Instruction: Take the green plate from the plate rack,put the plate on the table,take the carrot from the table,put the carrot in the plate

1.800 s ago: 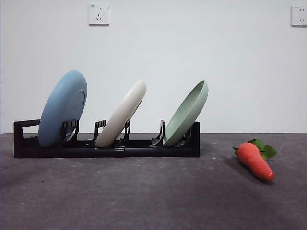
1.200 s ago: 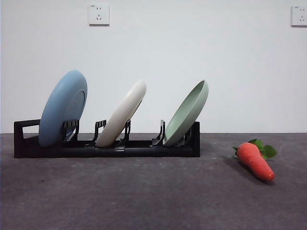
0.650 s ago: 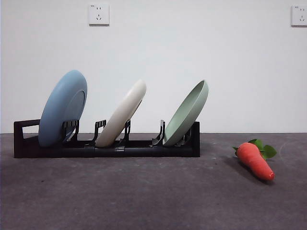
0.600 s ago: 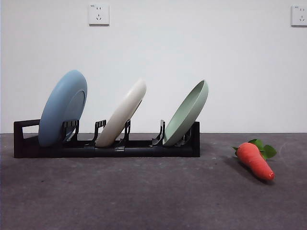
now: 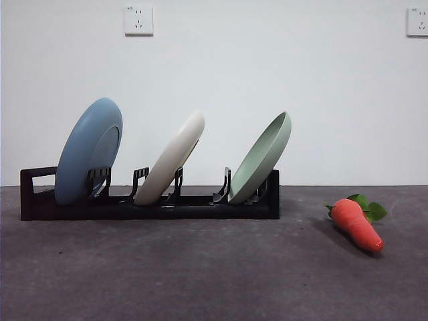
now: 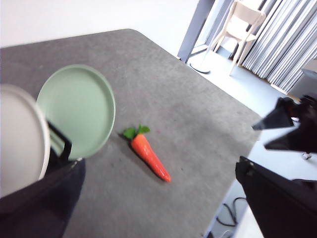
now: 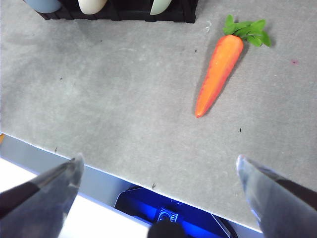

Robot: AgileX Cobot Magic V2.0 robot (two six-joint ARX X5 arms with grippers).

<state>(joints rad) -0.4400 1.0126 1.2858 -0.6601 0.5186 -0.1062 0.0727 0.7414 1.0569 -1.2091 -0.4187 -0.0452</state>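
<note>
The green plate (image 5: 262, 159) leans in the right-end slot of the black plate rack (image 5: 167, 207) on the table (image 5: 200, 267). The carrot (image 5: 356, 223) lies on the table to the right of the rack, leaves toward the wall. Neither arm shows in the front view. My left gripper (image 6: 158, 198) is open and empty, high above the green plate (image 6: 77, 111) and the carrot (image 6: 150, 157). My right gripper (image 7: 158, 166) is open and empty over the table's front edge, short of the carrot (image 7: 219, 74); the rack (image 7: 119, 12) and the green plate's lower edge (image 7: 161, 6) lie beyond.
A light blue plate (image 5: 88, 152) and a cream-white plate (image 5: 170, 159) lean in the rack's left and middle slots. The white wall stands close behind the rack. The table's front edge (image 7: 99, 163) runs under my right gripper. A chair (image 6: 240, 25) stands off the table.
</note>
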